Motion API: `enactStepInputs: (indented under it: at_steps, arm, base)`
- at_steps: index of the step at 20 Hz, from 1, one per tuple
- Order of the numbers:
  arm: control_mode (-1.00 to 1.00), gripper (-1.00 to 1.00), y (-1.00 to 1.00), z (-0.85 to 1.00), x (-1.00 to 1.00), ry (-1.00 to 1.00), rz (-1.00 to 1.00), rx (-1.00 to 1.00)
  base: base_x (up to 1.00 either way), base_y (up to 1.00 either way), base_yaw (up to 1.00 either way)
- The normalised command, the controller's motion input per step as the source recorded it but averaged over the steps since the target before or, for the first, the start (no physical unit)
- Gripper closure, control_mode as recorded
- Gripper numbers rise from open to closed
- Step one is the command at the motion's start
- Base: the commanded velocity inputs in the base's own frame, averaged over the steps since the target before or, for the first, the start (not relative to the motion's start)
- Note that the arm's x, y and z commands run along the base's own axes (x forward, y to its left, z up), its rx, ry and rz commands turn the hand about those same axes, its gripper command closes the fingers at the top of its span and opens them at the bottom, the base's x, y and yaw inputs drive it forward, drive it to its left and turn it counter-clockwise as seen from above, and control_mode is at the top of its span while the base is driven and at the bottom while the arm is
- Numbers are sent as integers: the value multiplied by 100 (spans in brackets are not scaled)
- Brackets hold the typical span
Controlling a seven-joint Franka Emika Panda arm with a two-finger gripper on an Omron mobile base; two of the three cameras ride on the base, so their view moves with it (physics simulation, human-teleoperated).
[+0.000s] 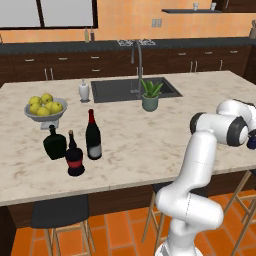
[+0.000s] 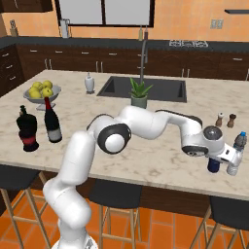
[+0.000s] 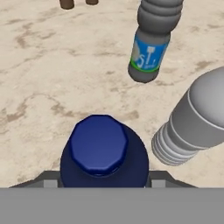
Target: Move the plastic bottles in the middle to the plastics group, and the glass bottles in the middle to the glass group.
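The gripper (image 2: 214,163) is clenched around the small blue bottle (image 3: 103,153) at the near right of the worktop (image 2: 160,151), just beside the plastic bottles (image 2: 237,153). The step is setting it down. Next, let go gently so it stays standing.

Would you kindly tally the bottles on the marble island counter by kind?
Dark glass bottles: 3 (tall wine bottle, squat dark-green flask, round black red-banded bottle)
Plastic bottles: 3 (small blue bottle, blue-labelled grey bottle, pale grey ribbed bottle)
White dispenser bottle: 1
Total: 7
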Motion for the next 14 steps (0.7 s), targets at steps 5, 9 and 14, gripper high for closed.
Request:
enactStepInputs:
  at_steps: [5, 9, 14]
  arm:
    - [-100, -100, 0, 0, 0, 0, 0, 0]
    - [-100, -100, 0, 10, 0, 0, 0, -2]
    - [-100, -100, 0, 24, 0, 0, 0, -1]
  base:
    - [0, 0, 0]
    - [0, 0, 0]
    - [0, 0, 0]
